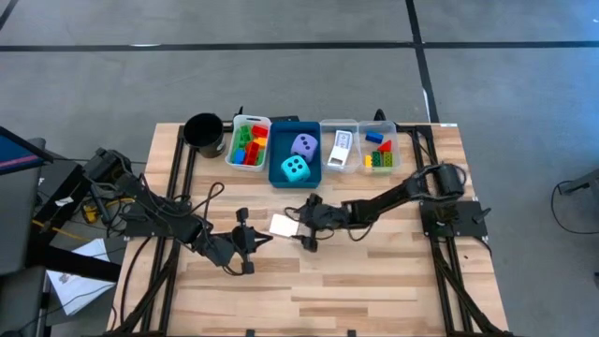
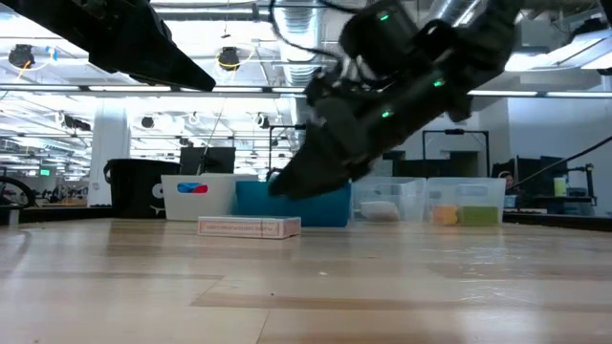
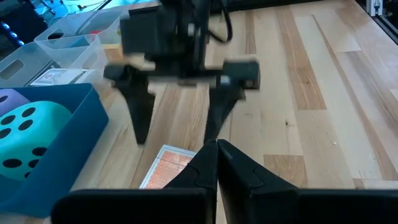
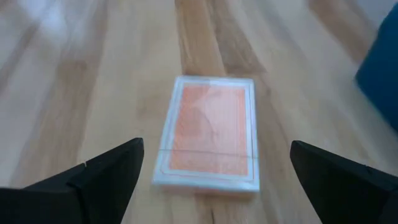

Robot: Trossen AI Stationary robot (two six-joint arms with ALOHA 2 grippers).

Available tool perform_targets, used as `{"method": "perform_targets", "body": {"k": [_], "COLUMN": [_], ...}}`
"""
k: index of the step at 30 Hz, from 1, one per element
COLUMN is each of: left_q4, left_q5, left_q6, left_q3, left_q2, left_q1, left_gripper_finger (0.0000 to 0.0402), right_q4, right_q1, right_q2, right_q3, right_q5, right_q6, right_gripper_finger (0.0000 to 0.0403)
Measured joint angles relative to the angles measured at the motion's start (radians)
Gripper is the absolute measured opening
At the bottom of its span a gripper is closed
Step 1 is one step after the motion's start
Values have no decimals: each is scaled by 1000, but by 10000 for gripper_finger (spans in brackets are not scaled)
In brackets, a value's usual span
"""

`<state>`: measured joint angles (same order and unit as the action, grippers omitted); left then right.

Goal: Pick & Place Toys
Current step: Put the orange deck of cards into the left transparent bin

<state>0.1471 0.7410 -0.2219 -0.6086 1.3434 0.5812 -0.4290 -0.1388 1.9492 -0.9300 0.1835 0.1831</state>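
card pack [image 3: 166, 172]: near end hidden | cyan die [image 3: 28, 134]: edge-cropped

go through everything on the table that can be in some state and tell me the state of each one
Right gripper: open, over the card pack.
Left gripper: shut, empty.
Card pack: flat on the table, ungrasped.
Blue tray: holds two dice.
Black cup: upright.

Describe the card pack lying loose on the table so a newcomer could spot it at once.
Start at the row of trays along the table's far edge and find the blue tray holding two dice. Just in front of it the card pack lies flat on bare wood, before the right end effector. Unlike the other pack, it sits in no tray.
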Motion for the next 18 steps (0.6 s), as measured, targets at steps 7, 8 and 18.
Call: {"method": "perform_targets", "body": {"k": [7, 8, 18], "left_q4": [-1, 0, -11], "left_q5": [-8, -19, -47], "left_q6": [-1, -3, -31], "left_q3": [0, 0, 0], "left_q2": [0, 0, 0], "left_q1": [1, 1, 3], "left_gripper_finger": [0, 0, 0], "right_q4": [82, 114, 350], "right_q1": [-33, -35, -41], "right_q2": [244, 269, 338], "right_q3": [-246, -284, -480], "right_q5": [19, 22, 105], "right_q6": [-23, -22, -38], "right_gripper_finger": [398, 398, 369]}}
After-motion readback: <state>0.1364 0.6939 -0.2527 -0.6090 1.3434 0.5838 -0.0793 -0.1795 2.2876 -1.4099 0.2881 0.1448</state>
